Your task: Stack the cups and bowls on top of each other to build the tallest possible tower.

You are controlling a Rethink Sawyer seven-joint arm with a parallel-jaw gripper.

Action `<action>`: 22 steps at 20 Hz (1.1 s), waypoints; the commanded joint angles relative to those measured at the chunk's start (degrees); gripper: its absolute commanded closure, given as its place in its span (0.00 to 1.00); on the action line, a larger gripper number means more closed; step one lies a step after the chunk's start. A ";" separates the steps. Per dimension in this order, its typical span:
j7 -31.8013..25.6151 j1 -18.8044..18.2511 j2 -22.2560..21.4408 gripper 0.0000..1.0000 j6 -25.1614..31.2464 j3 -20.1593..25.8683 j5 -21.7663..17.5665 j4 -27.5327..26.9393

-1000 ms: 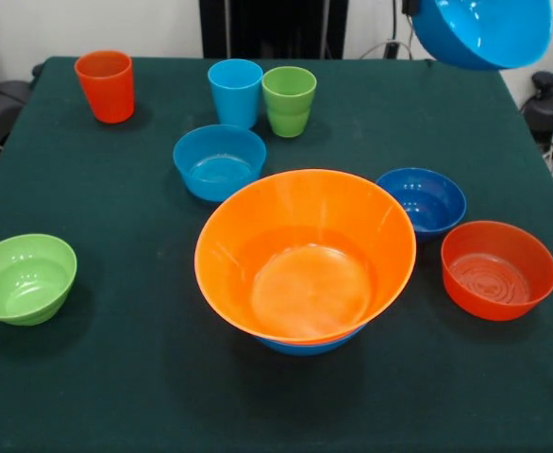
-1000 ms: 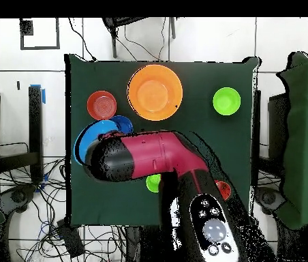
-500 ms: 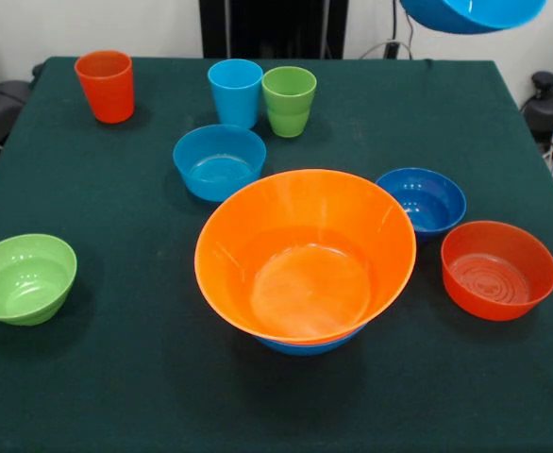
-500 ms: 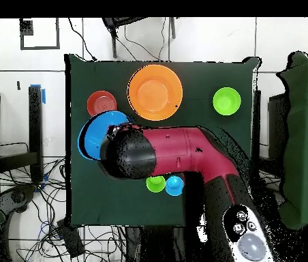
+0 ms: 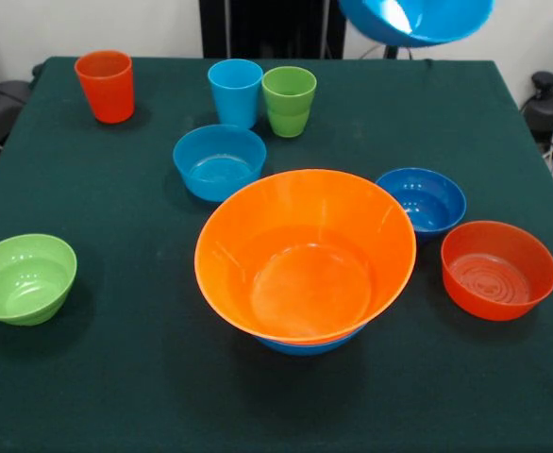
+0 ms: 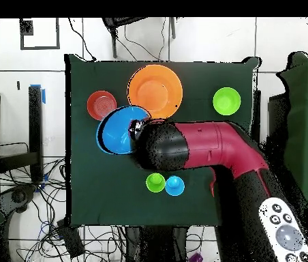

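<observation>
My gripper (image 6: 137,128) holds a large bright blue bowl (image 5: 414,19) by its rim, tilted, high above the table's far right; in the overhead view the bowl (image 6: 119,131) hangs beside the tower. The tower is a wide yellow-orange bowl (image 5: 305,253) nested in a bright blue bowl (image 5: 310,345), at mid table; it also shows in the overhead view (image 6: 155,91). The orange cup (image 5: 105,85), light blue cup (image 5: 235,92) and lime green cup (image 5: 289,100) stand upright at the far side. The gripper is out of the front view.
Single bowls stand apart on the green cloth: medium light blue (image 5: 219,161), dark blue (image 5: 421,200), orange (image 5: 498,269) and lime green (image 5: 24,278). The red arm (image 6: 211,150) covers part of the table in the overhead view. Cables lie on the floor around the table.
The arm has swung the held blue bowl sideways toward the tower: leftward along the top of the front view, rightward in the overhead view. Nothing on the table has moved.
</observation>
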 commanded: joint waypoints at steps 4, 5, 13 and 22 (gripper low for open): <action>-15.57 -3.63 11.46 1.00 -8.00 5.35 -13.85 0.88; -15.78 -4.14 12.35 1.00 -8.48 5.84 -14.84 0.80; -18.69 -8.14 21.37 1.00 -12.25 10.86 -23.11 -0.79; -19.79 -10.09 29.07 1.00 -8.95 18.25 -24.40 -2.85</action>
